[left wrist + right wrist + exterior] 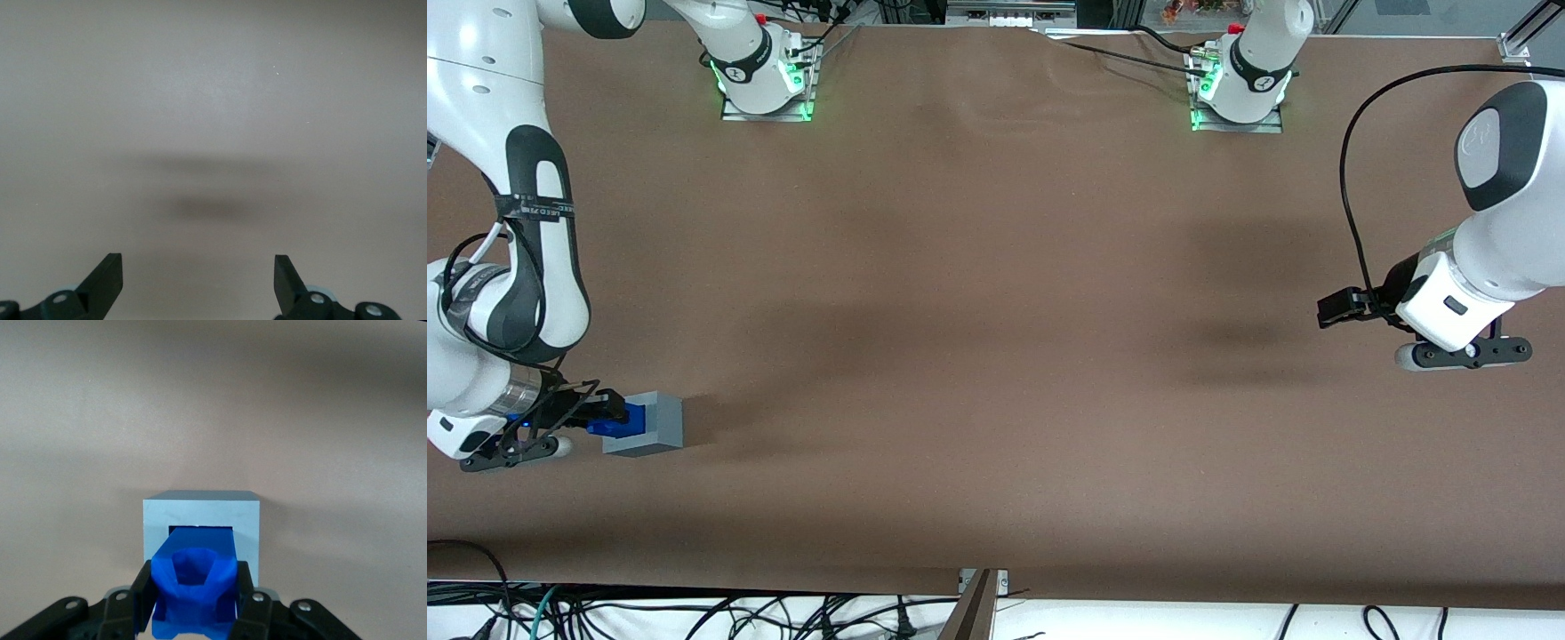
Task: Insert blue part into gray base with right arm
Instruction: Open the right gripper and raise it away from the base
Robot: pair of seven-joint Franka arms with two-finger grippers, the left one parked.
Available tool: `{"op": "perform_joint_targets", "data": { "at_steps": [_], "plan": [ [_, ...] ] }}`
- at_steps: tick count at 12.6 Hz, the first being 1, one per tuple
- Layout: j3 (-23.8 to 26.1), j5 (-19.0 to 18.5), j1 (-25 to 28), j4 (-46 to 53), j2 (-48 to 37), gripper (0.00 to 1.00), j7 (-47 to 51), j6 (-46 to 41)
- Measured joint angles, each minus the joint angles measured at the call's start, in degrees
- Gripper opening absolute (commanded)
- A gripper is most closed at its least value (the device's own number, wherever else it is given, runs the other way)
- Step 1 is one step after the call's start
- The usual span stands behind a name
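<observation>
1. The white jointed right arm with black side panels (525, 267) is seen at the working arm's end of the brown table surface (996, 356), bent down low to the table.
2. Its black two-finger gripper (605, 411) is held upright above the table, pointing almost straight down.
3. The fingers (143, 590) are closed onto the small bright blue plastic part (195, 583), one on each side of it; the part is clamped between them.
4. The light gray plastic cube base (647, 424) rests on the table directly below the gripper, with its square recess facing the gripper.
5. In the right wrist view, the leading end of the blue part (624, 418) is seen at the mouth of the recess in the gray base (200, 520); dark gaps are visible beside it inside the opening.
6. How far the part has entered the recess cannot be told.
7. In the front view, the blue part is seen touching the base's open face.
</observation>
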Motion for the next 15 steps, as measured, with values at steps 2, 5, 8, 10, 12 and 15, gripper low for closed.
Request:
{"op": "perform_joint_targets", "data": {
  "at_steps": [2, 5, 8, 10, 12, 15],
  "plan": [
    [0.0, 0.0, 0.0, 0.01, 0.01, 1.0, 0.0, 0.0],
    [0.0, 0.0, 0.0, 0.45, 0.11, 1.0, 0.0, 0.09],
    [0.1, 0.0, 0.11, 4.45, 0.1, 1.0, 0.0, -1.97],
    [0.11, 0.01, 0.16, 8.58, 0.03, 1.0, 0.0, -7.37],
    [0.11, 0.01, 0.16, 11.99, -0.65, 1.0, 0.0, -12.54],
    [0.07, 0.0, 0.14, 13.26, -5.85, 1.0, 0.0, -24.03]
  ]
}}
